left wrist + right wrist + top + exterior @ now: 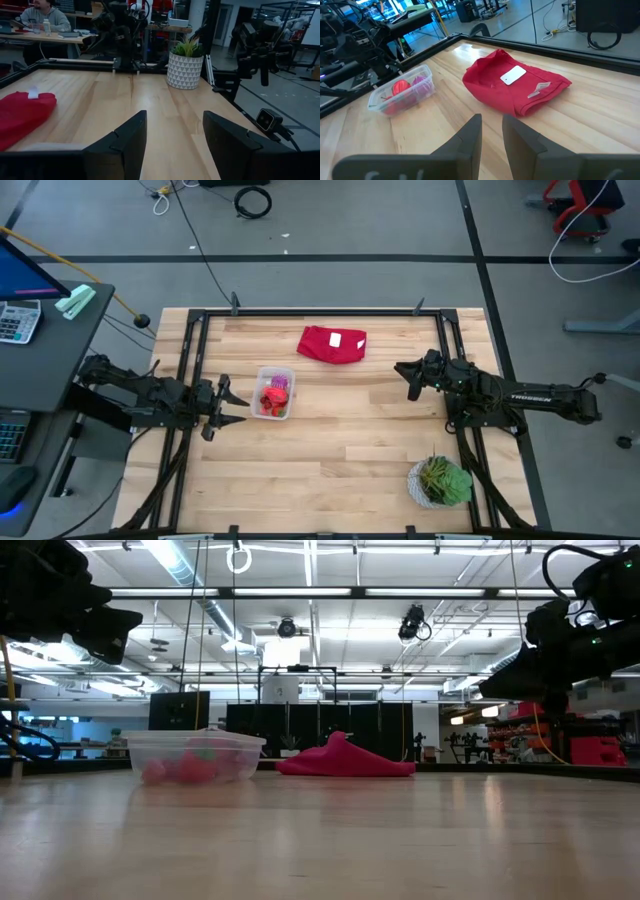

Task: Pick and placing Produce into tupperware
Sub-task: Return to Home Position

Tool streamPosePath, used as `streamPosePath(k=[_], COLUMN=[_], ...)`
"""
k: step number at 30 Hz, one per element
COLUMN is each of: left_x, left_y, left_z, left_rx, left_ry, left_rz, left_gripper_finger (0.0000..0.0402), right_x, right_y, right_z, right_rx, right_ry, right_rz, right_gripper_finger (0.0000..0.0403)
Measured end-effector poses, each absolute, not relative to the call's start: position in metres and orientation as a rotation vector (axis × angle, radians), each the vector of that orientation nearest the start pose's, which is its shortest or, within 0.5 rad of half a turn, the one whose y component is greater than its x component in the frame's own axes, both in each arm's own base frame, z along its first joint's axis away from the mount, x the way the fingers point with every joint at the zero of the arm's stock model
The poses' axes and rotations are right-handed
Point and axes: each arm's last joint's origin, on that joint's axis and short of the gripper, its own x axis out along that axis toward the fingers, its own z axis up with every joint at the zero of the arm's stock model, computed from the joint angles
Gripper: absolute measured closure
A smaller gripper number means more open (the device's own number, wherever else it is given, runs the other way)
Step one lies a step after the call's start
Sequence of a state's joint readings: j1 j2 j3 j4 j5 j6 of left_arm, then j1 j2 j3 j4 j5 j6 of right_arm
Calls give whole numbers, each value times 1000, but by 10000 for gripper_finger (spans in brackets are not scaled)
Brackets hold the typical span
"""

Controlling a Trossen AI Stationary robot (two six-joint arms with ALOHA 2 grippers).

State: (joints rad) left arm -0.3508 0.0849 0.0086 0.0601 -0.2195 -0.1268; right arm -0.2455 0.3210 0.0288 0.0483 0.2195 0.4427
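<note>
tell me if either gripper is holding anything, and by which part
Nothing is held. The left gripper and the right gripper are both open and empty; the produce lies in the clear tub.

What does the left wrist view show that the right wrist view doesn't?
Only the left wrist view shows the potted plant and a seated person at a desk beyond the table. Only the right wrist view shows the produce, red and purple, lying in the tub. Both show the red cloth on the table, and each shows its own open tool: the left tool and the right tool.
</note>
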Motion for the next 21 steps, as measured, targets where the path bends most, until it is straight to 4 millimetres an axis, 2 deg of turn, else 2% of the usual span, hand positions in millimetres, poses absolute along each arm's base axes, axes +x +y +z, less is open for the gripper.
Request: streamPosePath(k=[21], left_x=[98], left_y=[-29], left_z=[165], left_rx=[-122], left_ry=[24], left_rz=[-130], left_gripper_finger=[204], right_x=[110], right_y=[-34], right_z=[150], right_rx=[436], right_ry=[140], right_rz=[-510], right_gripper_finger=[318])
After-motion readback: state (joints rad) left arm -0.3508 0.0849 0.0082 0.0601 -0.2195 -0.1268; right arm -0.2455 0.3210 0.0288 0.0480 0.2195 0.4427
